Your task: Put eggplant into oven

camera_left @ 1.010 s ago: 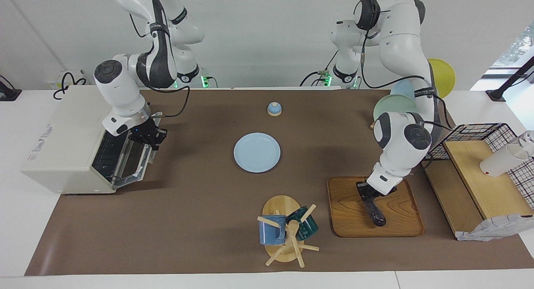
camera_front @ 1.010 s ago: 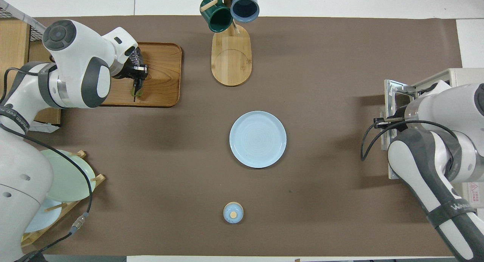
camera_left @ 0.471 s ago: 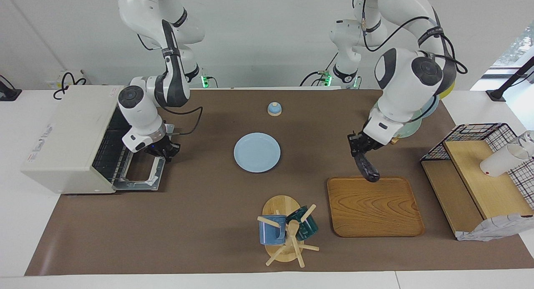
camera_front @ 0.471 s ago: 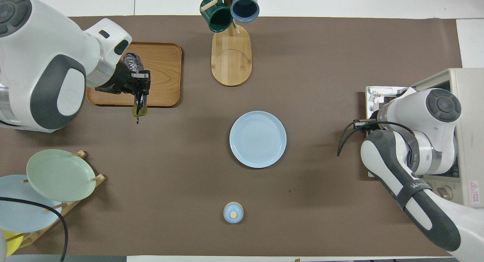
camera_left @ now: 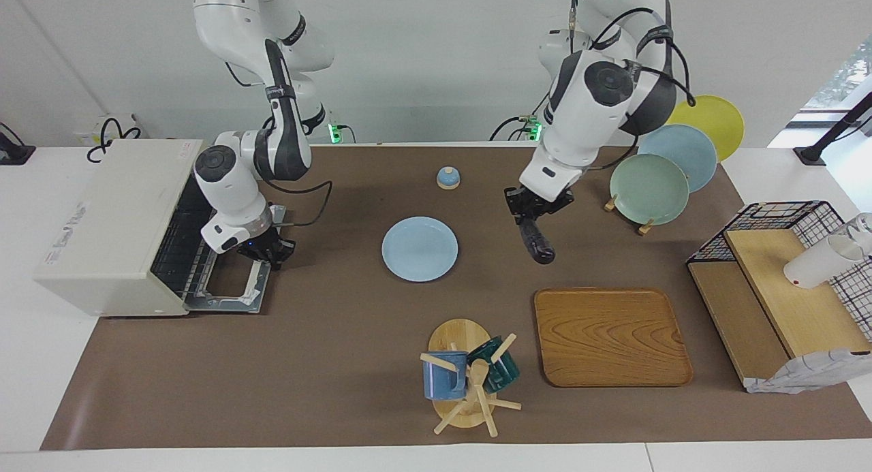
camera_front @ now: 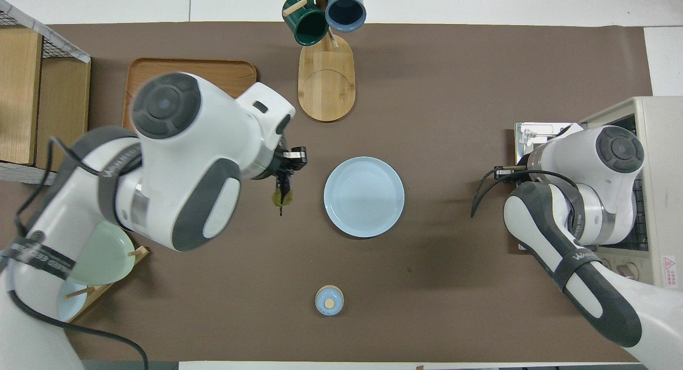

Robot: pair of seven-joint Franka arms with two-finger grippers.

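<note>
The eggplant (camera_left: 535, 243) hangs almost level in the air, dark and glossy, with my left gripper (camera_left: 528, 212) shut on it. It is over bare brown mat beside the light blue plate. In the overhead view only its greenish stem end (camera_front: 281, 197) shows under the left gripper (camera_front: 285, 168). The off-white oven (camera_left: 109, 220) stands at the right arm's end of the table, its door (camera_left: 228, 288) dropped flat with the wire rack showing. My right gripper (camera_left: 264, 252), shut, is low at the door's outer edge; in the overhead view the wrist hides it beside the oven (camera_front: 659, 146).
A light blue plate (camera_left: 419, 248) lies mid-table and a wooden tray (camera_left: 612, 336) lies toward the left arm's end. A mug tree (camera_left: 470, 380) stands beside the tray. A plate rack (camera_left: 671, 165), a black wire basket (camera_left: 783, 216) and a small blue knob (camera_left: 447, 178) are also on the table.
My left gripper lifted the eggplant off the wooden tray and carried it toward the plate. The oven door went from half open to flat while the right gripper moved out with it.
</note>
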